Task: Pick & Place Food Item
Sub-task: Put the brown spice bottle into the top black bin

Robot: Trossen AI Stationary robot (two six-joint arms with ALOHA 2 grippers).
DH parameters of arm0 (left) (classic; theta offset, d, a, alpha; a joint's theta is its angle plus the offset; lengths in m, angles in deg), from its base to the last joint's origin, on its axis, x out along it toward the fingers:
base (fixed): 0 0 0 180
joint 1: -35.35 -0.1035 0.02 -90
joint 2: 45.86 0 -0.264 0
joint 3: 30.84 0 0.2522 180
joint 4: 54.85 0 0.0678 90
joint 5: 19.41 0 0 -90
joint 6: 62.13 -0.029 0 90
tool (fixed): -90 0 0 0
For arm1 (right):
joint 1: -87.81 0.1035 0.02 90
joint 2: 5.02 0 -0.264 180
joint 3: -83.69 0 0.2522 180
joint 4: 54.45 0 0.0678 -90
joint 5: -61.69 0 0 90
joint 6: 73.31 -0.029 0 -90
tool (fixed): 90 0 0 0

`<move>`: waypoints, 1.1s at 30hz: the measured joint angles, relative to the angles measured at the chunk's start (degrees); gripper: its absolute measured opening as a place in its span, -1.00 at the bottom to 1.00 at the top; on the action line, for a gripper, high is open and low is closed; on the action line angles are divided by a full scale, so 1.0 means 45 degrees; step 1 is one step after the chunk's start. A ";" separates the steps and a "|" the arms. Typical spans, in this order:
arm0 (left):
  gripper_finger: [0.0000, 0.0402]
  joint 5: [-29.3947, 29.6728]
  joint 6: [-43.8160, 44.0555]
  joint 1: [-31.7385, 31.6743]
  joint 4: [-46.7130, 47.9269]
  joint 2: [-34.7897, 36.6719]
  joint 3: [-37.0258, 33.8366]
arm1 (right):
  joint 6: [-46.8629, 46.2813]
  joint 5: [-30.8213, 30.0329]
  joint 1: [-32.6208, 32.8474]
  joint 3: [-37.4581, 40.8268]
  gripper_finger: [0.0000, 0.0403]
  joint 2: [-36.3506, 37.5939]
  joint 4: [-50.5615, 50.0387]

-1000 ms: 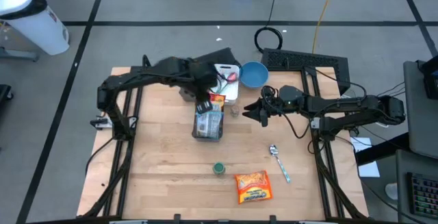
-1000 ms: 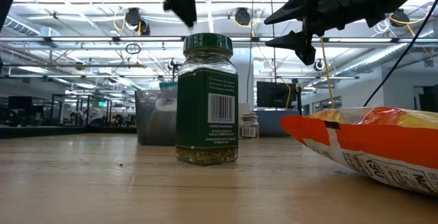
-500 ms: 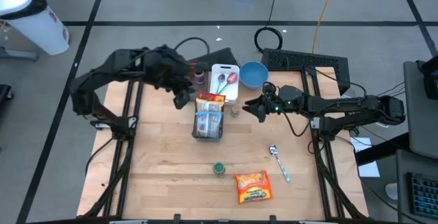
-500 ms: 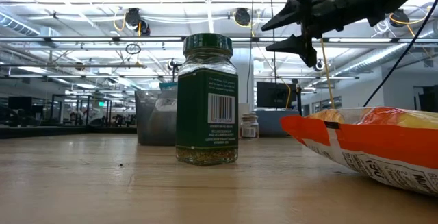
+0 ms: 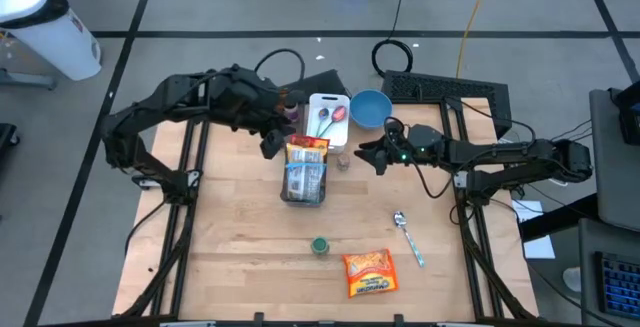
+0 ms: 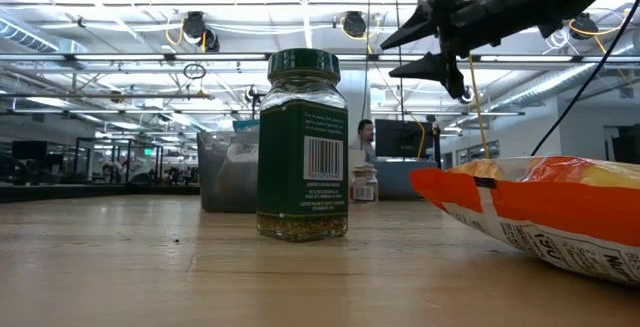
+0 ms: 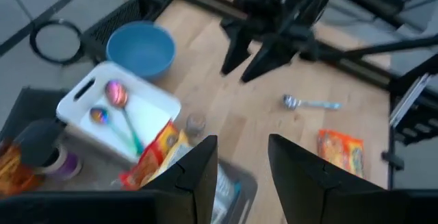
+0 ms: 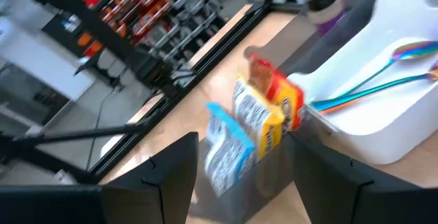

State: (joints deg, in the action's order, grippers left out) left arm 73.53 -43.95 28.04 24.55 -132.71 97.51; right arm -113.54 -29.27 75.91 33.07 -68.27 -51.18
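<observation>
A grey bin (image 5: 305, 185) stands mid-table with several snack packets upright in it, a red-and-yellow packet (image 5: 308, 149) at its far end; that packet also shows in the left wrist view (image 7: 156, 150) and the right wrist view (image 8: 270, 104). My left gripper (image 5: 270, 147) hovers open and empty just left of the bin's far end (image 7: 243, 172). My right gripper (image 5: 378, 157) hovers open and empty to the right of the bin (image 6: 395, 55), its fingers pointing toward the table's left (image 8: 243, 179).
A white tray (image 5: 318, 102) with two spoons and a blue bowl (image 5: 371, 107) stand at the far edge. A small glass jar (image 5: 343, 161) stands beside the bin. Nearer the front are a green-lidded spice jar (image 5: 320, 246), an orange chip bag (image 5: 370, 272) and a spoon (image 5: 408, 237).
My left gripper has drawn back from over the bin's far end toward the table's left and far side, and has left the low view. The red-and-yellow packet stays upright in the bin. My right gripper has shifted slightly toward the far edge.
</observation>
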 joint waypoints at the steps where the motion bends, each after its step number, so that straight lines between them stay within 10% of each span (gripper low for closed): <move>1: -0.32 0.0001 0.0000 0.0000 -0.0365 -0.0021 0.0000 | -0.0118 -0.0220 0.0000 0.0000 0.05 0.0000 0.0021; 33: -0.32 0.0018 -0.2961 -0.0024 -0.7023 -0.0208 0.0000 | -0.0338 -0.0440 0.0005 0.0000 0.05 0.0005 0.0255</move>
State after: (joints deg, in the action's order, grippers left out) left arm 73.61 -57.28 27.93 -7.06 -133.65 97.51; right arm -115.06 -31.25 75.93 33.07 -68.24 -50.03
